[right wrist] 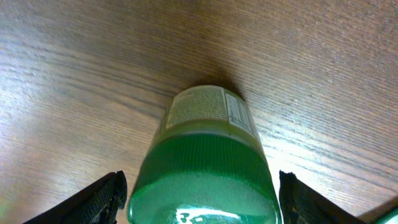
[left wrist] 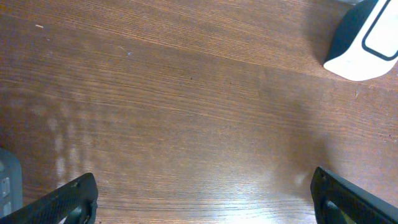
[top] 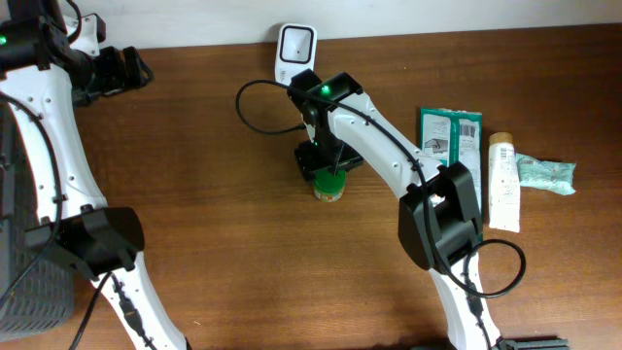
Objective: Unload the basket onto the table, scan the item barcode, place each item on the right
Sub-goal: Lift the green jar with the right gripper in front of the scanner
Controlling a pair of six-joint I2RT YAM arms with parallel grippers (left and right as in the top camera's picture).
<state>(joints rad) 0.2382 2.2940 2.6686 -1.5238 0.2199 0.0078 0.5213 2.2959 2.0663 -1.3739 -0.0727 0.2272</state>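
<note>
Our right arm reaches from the near right edge diagonally across the tabletop toward the middle, forearm stretched out and wrist turned down. The right gripper points straight at the wood, directly over the green-lidded jar. In the right wrist view the jar stands upright on the tabletop. Its green lid is nearest the camera and a printed label shows lower on its side. The two fingers of the right gripper flank the lid, one on each side. They are spread fairly wide and sit close beside the lid, and we see no squeeze on it. Whether either pad brushes the lid we cannot tell.

Our left arm rises along the left edge, and the left gripper lies near the far left corner, well apart from the jar. In its wrist view the left gripper is spread wide, one fingertip in each lower corner and only bare wood between them.

The white barcode scanner stands at the far edge, just beyond the jar, with a black cable looping beside it. To the right lie a green box, a white tube and a teal packet.
</note>
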